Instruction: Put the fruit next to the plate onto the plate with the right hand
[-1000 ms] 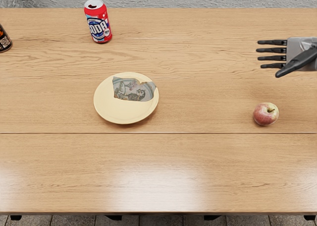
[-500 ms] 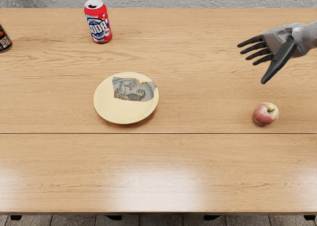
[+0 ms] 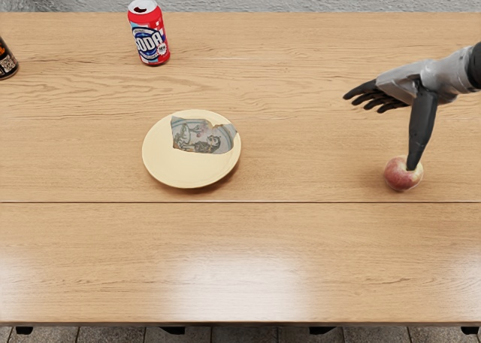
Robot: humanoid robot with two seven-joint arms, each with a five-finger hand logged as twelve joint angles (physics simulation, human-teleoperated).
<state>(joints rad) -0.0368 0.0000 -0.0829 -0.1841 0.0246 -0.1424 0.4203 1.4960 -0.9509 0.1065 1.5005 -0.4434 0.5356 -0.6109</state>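
A red and yellow apple (image 3: 401, 177) lies on the table at the right, well apart from the plate. The cream plate (image 3: 184, 170) sits left of centre and carries a patterned patch on its far side. My right hand (image 3: 391, 106) comes in from the right edge and hovers just above and behind the apple. It is open: the fingers (image 3: 364, 95) are spread and point left, while the thumb (image 3: 418, 136) reaches down to the apple's top. It holds nothing. The left arm is out of view.
A red soda can (image 3: 149, 31) stands upright at the back left. A dark bottle (image 3: 7, 58) shows partly at the left edge. The table's front edge (image 3: 240, 322) runs along the bottom.
The right hand has come in from the right edge, moving left and down toward the apple. Its thumb now points down onto the apple's top. The apple and plate have not moved.
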